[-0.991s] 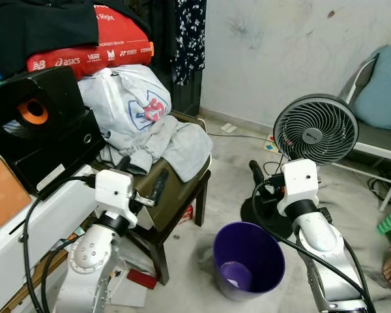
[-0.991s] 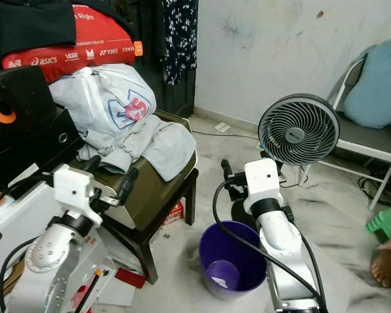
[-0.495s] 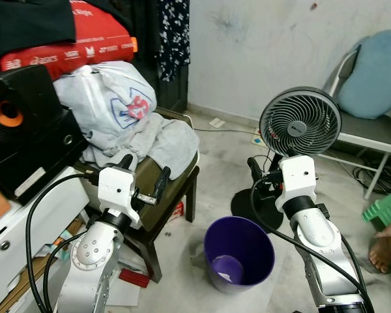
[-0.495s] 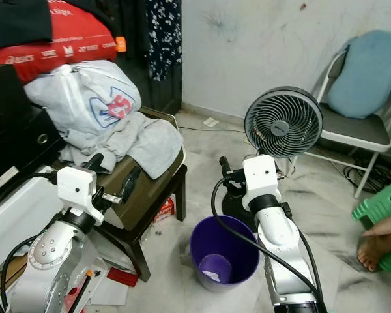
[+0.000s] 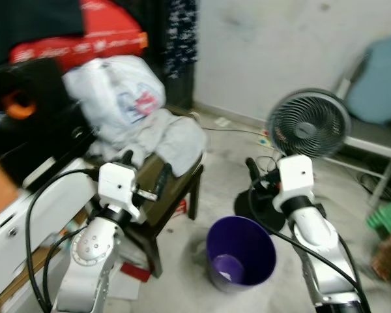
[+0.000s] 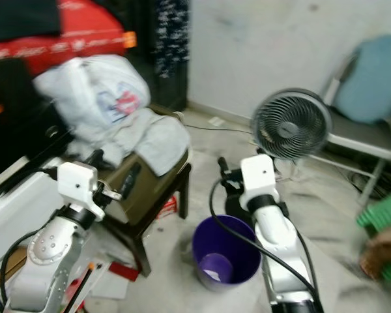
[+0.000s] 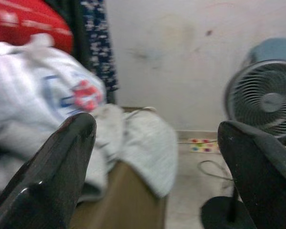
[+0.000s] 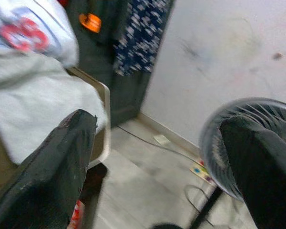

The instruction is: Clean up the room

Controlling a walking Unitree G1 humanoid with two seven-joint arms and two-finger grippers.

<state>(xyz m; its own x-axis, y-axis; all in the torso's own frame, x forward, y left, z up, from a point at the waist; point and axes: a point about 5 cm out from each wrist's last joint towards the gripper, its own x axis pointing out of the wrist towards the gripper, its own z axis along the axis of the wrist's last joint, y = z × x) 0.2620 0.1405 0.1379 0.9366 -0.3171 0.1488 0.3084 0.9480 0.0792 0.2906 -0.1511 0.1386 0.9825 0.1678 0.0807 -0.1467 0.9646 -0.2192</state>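
A grey cloth (image 5: 176, 140) and a white plastic bag (image 5: 114, 88) are piled on a brown wooden chair (image 5: 173, 189) to my left. On the floor between my arms stands a purple bucket (image 5: 241, 253) with a scrap of something pale at its bottom. My left gripper (image 5: 144, 168) is raised in front of the chair, open and empty; its fingertips (image 7: 71, 138) frame the cloth. My right gripper (image 8: 162, 157) is up beside the fan, open, nothing held. The head views are blurred.
A black floor fan (image 5: 308, 124) stands just behind my right arm. A folding chair with a blue cushion (image 5: 381, 91) is at the back right, with a green stool (image 5: 388, 218) and a person's foot (image 5: 390, 257) nearby. A black speaker (image 5: 19, 111) and white furniture (image 5: 26, 215) crowd the left. Papers (image 5: 127, 280) litter the floor.
The whole picture has shifted and gone blurred, so the camera is moving. Both arms keep the same raised pose with open fingers.
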